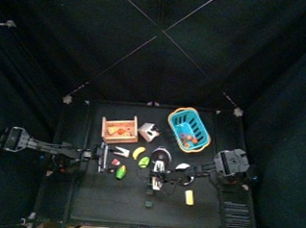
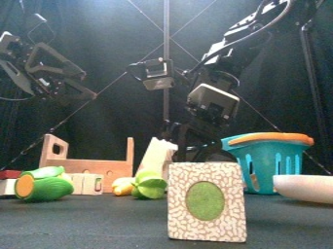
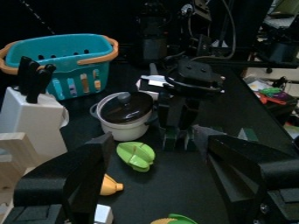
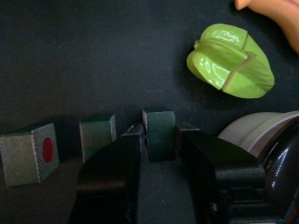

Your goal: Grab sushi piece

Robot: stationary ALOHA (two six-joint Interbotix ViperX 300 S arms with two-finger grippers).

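Between right end effector (image 4: 162, 166) jaws: dark green sushi piece (image 4: 159, 134) | state: closing, hold unconfirmed | advice: stay centred, squeeze gently | left end effector (image 3: 149, 188): released, resting.

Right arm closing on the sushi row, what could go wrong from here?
1. The right gripper straddles the green-wrapped sushi piece, but its neighbour, the second green-wrapped piece, sits close; a finger may clip or drag it.
2. The white pot with a black lid lies right beside the other finger, so it could get nudged.
3. The grip looks to catch only the piece's near end; it may slip on lifting.
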